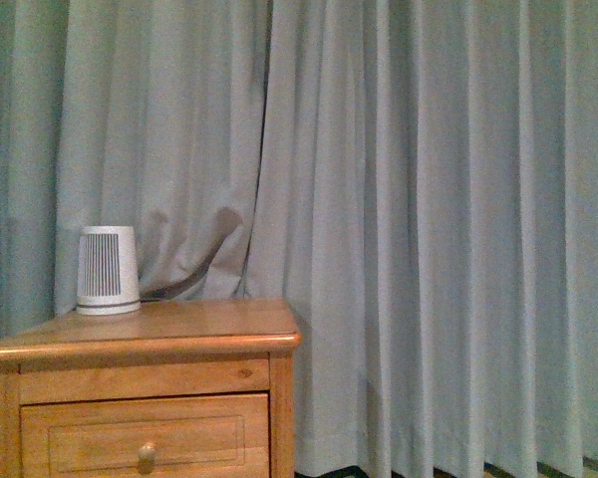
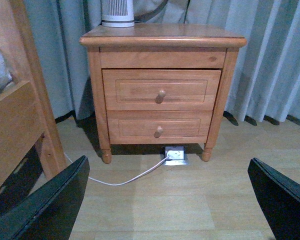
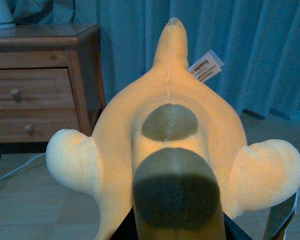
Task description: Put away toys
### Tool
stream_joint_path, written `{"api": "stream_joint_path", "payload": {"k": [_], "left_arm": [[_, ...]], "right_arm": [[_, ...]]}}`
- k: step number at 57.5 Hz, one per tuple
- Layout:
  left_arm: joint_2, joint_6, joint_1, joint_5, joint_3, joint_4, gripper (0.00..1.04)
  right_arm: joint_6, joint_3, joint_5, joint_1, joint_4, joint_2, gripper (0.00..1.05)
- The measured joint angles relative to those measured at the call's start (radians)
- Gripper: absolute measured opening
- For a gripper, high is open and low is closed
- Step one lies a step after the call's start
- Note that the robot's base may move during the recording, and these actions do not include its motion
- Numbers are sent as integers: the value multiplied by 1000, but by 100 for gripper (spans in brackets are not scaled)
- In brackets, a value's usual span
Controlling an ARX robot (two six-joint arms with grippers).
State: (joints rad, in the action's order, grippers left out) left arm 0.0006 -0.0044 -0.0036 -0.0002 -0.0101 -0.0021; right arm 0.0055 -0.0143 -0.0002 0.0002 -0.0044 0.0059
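While drawers [image 2: 140, 90] sit closed, plush toy [image 3: 167, 125] gripped.

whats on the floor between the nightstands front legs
A metal floor socket with a white cable running out of it, under the nightstand; only the left wrist view shows it.

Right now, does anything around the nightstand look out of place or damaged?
Nothing looks damaged, and both drawers of the nightstand are shut. One thing stands out: a white cable trails loose across the floor from the floor socket at the nightstand's foot. It might snag something.
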Motion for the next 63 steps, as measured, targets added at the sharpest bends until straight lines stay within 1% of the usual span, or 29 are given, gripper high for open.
{"api": "stream_joint_path", "payload": {"k": [31, 39, 63], "left_arm": [[0, 0, 2, -6, 0, 0, 98], [0, 0, 2, -2, 0, 0, 98], [0, 0, 1, -2, 0, 0, 98]], "right_arm": [[0, 0, -13, 1, 0, 1, 7], [0, 0, 4, 0, 0, 1, 7], [0, 0, 1, 1, 0, 0, 7]]}}
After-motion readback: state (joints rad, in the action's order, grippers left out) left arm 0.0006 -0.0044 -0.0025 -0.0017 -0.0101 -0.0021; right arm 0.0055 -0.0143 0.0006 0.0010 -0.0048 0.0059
